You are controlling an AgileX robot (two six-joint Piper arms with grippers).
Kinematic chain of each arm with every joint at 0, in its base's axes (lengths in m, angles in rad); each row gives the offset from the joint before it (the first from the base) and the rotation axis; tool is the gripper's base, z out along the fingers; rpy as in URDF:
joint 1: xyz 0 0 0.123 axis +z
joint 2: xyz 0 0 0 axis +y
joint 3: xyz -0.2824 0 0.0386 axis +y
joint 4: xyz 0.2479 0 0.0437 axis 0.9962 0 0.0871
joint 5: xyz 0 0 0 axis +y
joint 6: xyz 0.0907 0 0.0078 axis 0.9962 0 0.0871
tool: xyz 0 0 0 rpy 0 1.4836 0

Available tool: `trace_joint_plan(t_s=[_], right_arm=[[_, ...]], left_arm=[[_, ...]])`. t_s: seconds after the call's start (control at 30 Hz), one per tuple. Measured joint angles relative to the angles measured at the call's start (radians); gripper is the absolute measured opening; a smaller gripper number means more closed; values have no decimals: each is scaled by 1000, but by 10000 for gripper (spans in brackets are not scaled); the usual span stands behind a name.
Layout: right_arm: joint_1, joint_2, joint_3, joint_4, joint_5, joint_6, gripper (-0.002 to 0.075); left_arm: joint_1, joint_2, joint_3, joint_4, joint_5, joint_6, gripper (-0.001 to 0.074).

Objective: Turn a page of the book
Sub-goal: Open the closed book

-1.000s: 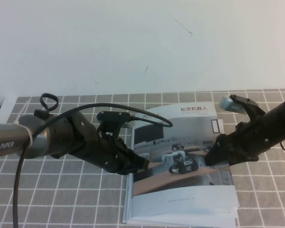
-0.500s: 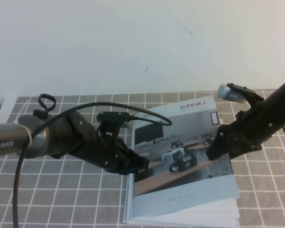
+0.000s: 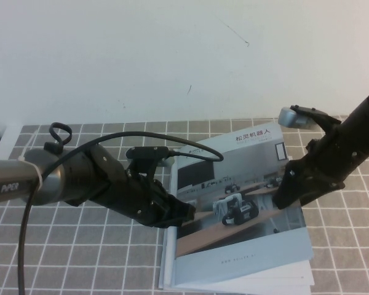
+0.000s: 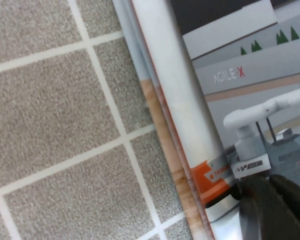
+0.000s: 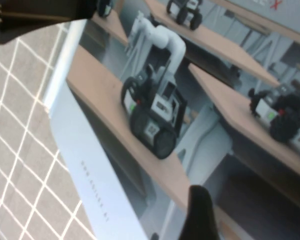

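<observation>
Book (image 3: 234,270) lies on grey checked cloth (image 3: 80,258), centre-right, in front of you. Page (image 3: 240,203), cover leaf, lifted along right edge, tilted. Right gripper (image 3: 287,190) at that raised edge, jaws spread wide around it. Left gripper (image 3: 183,215) presses spine edge; its jaws are shut. Bare cloth left of spine.

even, soft indoor light, faint shadows; both wrist views close and blurred.
</observation>
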Motion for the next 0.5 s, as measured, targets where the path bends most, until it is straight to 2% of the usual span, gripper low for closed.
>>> trace_joint_plan(t_s=[0.2,0.5], right_arm=[[0,0,-36,-10,41,11,475],[2,0,-38,-61,75,-4,472]], left_arm=[[0,0,-8,-6,12,99,-4],[1,-4,-89,-4,128,127,-4]])
